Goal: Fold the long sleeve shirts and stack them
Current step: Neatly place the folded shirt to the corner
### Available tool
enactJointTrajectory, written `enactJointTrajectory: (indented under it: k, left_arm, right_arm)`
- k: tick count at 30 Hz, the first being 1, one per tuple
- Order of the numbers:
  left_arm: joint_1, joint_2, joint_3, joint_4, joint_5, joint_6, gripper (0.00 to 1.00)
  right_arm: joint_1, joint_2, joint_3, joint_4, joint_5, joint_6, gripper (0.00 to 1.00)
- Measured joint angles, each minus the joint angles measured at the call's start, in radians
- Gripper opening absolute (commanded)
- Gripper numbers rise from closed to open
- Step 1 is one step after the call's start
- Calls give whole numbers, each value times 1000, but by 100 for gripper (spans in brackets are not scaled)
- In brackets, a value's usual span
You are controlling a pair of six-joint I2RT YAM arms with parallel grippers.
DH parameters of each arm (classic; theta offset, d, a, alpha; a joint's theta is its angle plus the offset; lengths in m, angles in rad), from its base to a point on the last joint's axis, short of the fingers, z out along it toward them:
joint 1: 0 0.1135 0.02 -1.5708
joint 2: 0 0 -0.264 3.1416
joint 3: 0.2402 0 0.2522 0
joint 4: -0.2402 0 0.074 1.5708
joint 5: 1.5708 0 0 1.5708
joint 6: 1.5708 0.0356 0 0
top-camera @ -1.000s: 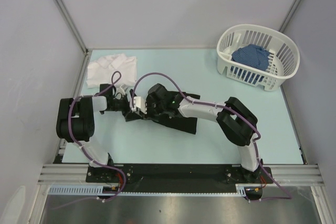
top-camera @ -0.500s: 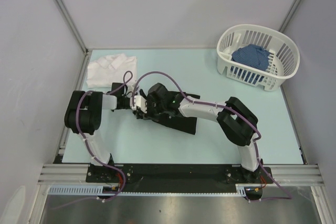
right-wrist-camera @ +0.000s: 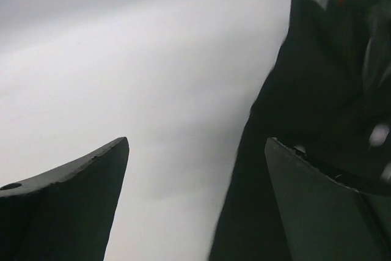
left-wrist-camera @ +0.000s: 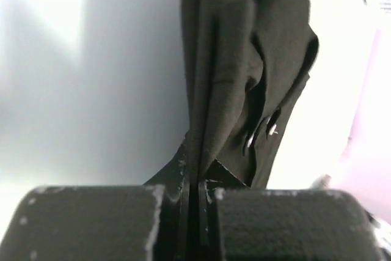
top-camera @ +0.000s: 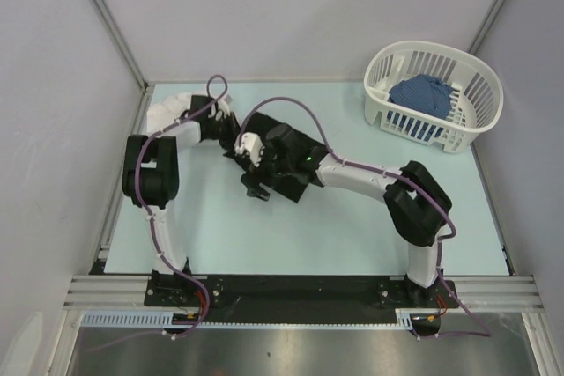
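While the left gripper (left-wrist-camera: pixel 197 191) pinches the black shirt (left-wrist-camera: pixel 244 59) tight, toward nine o'clock of the table's (top-camera: pixel 352 235) centre, the right gripper (right-wrist-camera: pixel 197 148) gapes wide, empty, beside it; the white shirt (top-camera: pixel 166 114) lies at ten o'clock.

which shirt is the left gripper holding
The black shirt, pinched in the shut left gripper; the white shirt lies ungripped at the far-left corner.

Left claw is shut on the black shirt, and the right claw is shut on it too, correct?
Not quite. The left claw is shut on the black shirt, but the right claw is open. The right wrist view shows it spread wide and gripping nothing.
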Motion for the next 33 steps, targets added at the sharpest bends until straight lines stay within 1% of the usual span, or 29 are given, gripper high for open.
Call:
enactJointTrajectory:
  k: [5,9,13,19,27,33]
  left_arm:
    - [47,50,326,-143,-134,153,0]
    - [87,96,543,-234,-211,259,0]
    - [113,140,691,-314,-254,337,0]
    - [124,152,781,-449,-275,463,0]
    - [130,140,784,-580,-247,628,1]
    - [145,132,823,-632,-203,671,0]
  right_arm:
    - [-62,-86,-55,-31,21,52,100]
    - [-83,-93,-56,-52,24,54,100]
    - [-106,-93,-53,-89,29,43,100]
    - [-146,-89,-28,-108,39,31,100]
    - [-171,-89,-28,-113,54,18,100]
    - [-179,-89,-31,-113,56,12,100]
